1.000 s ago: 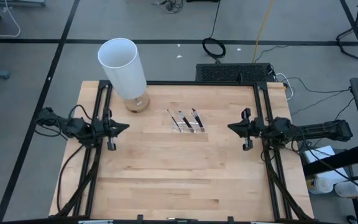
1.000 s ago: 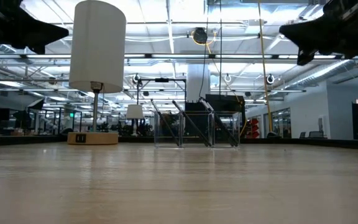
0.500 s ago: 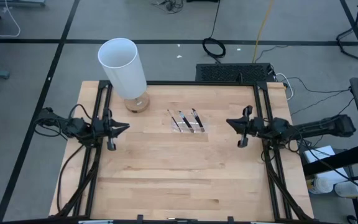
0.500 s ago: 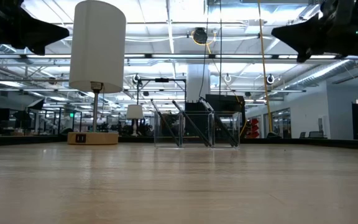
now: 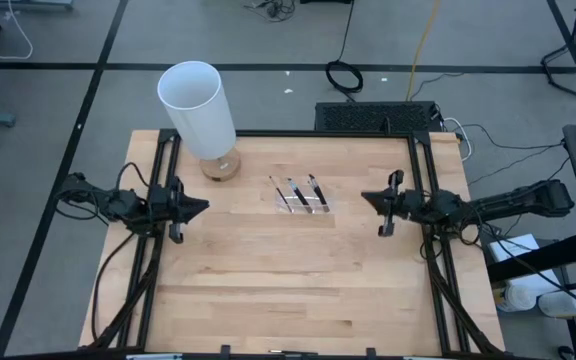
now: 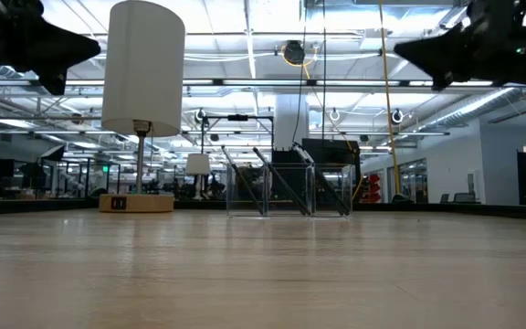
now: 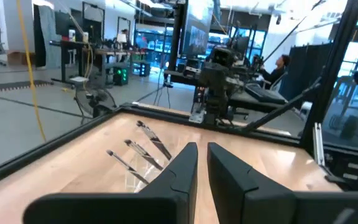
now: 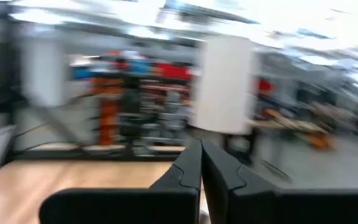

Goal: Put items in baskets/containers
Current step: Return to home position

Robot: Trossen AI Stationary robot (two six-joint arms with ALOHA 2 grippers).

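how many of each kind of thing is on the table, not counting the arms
brushes: 3 visible, all leaning in the tray
clear tray: 1
white lamp on a wooden base: 1
total: 5

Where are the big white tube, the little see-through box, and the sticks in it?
white cylinder (image 5: 197, 108): high view, on its outer side wall.
clear plastic box (image 6: 331, 190): low view, on its front wall.
sticks (image 5: 291, 194): high view, on the middle stick's shaft.
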